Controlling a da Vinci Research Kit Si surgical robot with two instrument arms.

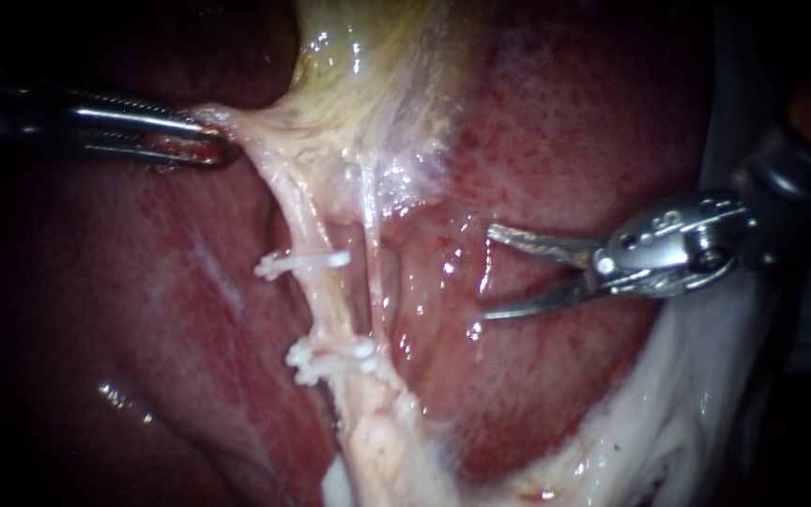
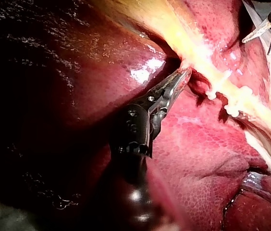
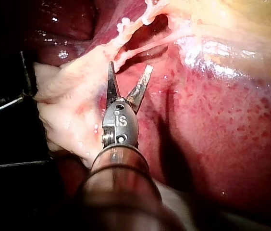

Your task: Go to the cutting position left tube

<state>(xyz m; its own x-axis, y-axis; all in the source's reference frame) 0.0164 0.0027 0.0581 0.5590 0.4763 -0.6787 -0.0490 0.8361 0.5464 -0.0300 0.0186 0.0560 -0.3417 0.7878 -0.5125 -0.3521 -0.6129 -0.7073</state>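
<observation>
Right of the pale, clipped left tube, the steel right instrument, blades agape and empty, seems mid-approach and probably must advance between the white clips.

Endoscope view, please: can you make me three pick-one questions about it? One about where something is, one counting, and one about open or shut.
1. Where are the right instrument's jaws?
A. Over the liver, apart from the tubes.
B. Round a tube.
C. Buried out of sight.

2. How many white clips show?
A. One.
B. Four.
C. Three.

3. How are the left instrument's jaws?
A. Wide open.
B. Shut on pale tissue.
C. Hidden.

Answers:
1 A: bare liver shows between the open jaws and the tubes.
2 C: one clip sits nearer the left instrument, the other two farther along.
3 B: both jaws pinch the tissue's edge.
</observation>
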